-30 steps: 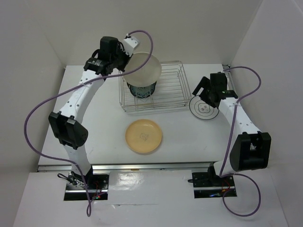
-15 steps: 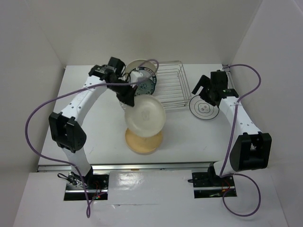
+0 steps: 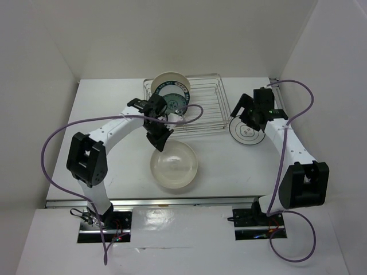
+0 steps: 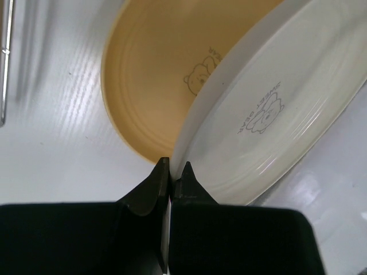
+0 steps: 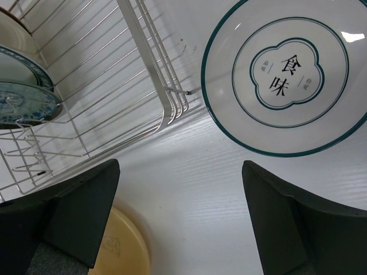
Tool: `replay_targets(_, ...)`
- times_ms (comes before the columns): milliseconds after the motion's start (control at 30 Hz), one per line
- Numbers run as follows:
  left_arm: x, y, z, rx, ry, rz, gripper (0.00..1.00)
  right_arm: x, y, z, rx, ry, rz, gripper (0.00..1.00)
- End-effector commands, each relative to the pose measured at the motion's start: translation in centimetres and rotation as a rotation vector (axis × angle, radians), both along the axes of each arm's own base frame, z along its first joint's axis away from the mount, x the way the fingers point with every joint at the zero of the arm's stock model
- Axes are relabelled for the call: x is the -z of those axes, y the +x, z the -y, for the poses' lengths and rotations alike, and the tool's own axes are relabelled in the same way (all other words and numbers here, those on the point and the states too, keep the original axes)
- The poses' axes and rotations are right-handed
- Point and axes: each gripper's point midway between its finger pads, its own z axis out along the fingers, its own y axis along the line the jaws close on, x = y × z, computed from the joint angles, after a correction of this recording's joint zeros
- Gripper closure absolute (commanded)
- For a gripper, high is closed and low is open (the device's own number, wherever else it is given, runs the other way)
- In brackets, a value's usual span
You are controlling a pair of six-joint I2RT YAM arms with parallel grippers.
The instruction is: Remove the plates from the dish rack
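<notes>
- On the counter (image 3: 103,97), seen from the top camera, the dish rack (image 3: 203,112) stands at the back, near the middle. In its left end I see a large pale plate (image 3: 168,78) standing on edge, with a blue-patterned plate (image 3: 174,101) just in front of it.
- My left hand (image 3: 160,139) reaches in front of the rack and is pinched tight on the far rim of the cream plate (image 3: 174,165). That plate covers the tan plate almost entirely from this angle.
- My right hand (image 3: 245,112) hangs wide, holding nothing, over the gap between the rack's right end and the white plate (image 3: 244,131). That plate, with its dark rim, lies flat on the counter just right of the rack.
- On the left wrist camera, the left hand (image 4: 172,171) has its tips nearly together on the cream plate (image 4: 281,109) rim. The plate tilts across the tan plate (image 4: 163,74), overlapping its right side. I cannot tell whether it has settled onto it.
- On the right wrist camera, the right hand (image 5: 180,167) shows its fingers (image 5: 80,212) spread far apart, with bare counter between them. The white plate (image 5: 281,80) is at upper right and the rack wires (image 5: 114,74) at upper left. The blue-patterned plate (image 5: 23,100) shows at the left edge. A sliver of the tan plate (image 5: 123,249) shows at the bottom.
</notes>
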Motion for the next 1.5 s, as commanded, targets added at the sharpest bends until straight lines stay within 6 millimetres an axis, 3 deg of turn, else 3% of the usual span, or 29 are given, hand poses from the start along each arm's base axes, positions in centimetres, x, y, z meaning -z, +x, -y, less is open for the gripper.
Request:
replay_targets(0,-0.3,1.8,1.0,-0.032,0.014,0.106,1.00,-1.5,-0.4,-0.4,-0.024,-0.006,0.042,0.06)
replay_targets(100,0.4,3.2,1.1,-0.059,0.043,0.124,1.00,-1.5,-0.4,-0.4,-0.024,-0.006,0.042,0.07)
replay_targets(267,1.2,3.0,0.9,-0.043,0.064,0.096,0.97,-1.1,-0.6,-0.4,-0.030,-0.013,0.033,0.07)
replay_targets(367,1.5,2.6,0.5,-0.036,0.085,0.085,0.91,-0.8,-0.6,-0.7,-0.039,-0.014,0.024,0.07)
replay_targets(467,1.6,2.2,0.6,-0.015,0.095,0.072,0.79,-0.6,-0.4,-0.9,-0.047,-0.006,0.022,0.07)
replay_targets(600,1.1,2.8,0.7,-0.017,0.106,0.074,0.50,-0.6,0.3,-1.4,-0.058,-0.006,0.025,0.07)
replay_targets(633,0.6,2.7,0.9,-0.015,0.095,0.072,0.28,-0.2,0.3,-1.4,-0.064,-0.013,0.015,0.07)
replay_targets(733,-0.3,3.1,0.8,-0.019,0.102,0.088,0.16,-0.3,0.9,-1.3,-0.058,-0.020,0.017,0.07)
replay_targets(767,-1.1,3.5,0.8,-0.022,0.103,0.104,0.01,-0.3,0.8,-1.6,-0.074,-0.027,0.018,0.07)
replay_targets(833,-2.0,3.8,1.0,-0.032,0.094,0.115,0.00,-0.2,1.7,-1.7,-0.082,-0.035,0.020,0.07)
replay_targets(1000,-6.9,5.4,1.8,-0.104,0.006,0.229,0.00,0.6,3.8,-1.7,-0.095,-0.062,0.006,0.07)
replay_targets(1033,-8.3,6.0,1.5,-0.136,-0.016,0.276,0.00,0.1,4.6,-1.7,-0.095,-0.061,0.018,0.07)
replay_targets(1067,-9.4,7.8,0.9,-0.196,-0.043,0.343,0.00,1.1,5.1,-1.8,-0.096,-0.063,-0.006,0.07)
replay_targets(1133,-10.5,9.3,-0.7,-0.313,-0.059,0.406,0.00,0.5,6.6,-2.1,-0.110,-0.064,0.019,0.08)
replay_targets(1267,-11.0,13.6,-5.6,-0.541,-0.044,0.495,0.00,2.2,9.2,-3.1,-0.156,-0.070,0.015,0.16)
replay_targets(1300,-10.5,14.2,-6.5,-0.574,-0.027,0.498,0.00,2.0,9.8,-3.2,-0.156,-0.070,0.023,0.22)
replay_targets(1367,-9.4,15.4,-8.3,-0.630,0.012,0.478,0.00,3.6,10.4,-3.2,-0.157,-0.072,-0.009,0.26)
replay_targets(1433,-6.9,16.2,-9.0,-0.655,0.050,0.416,0.00,5.0,10.8,-3.5,-0.165,-0.065,-0.037,0.36)
replay_targets(1467,-6.6,16.5,-8.9,-0.654,0.052,0.412,0.00,4.4,11.2,-3.7,-0.172,-0.057,-0.020,0.40)
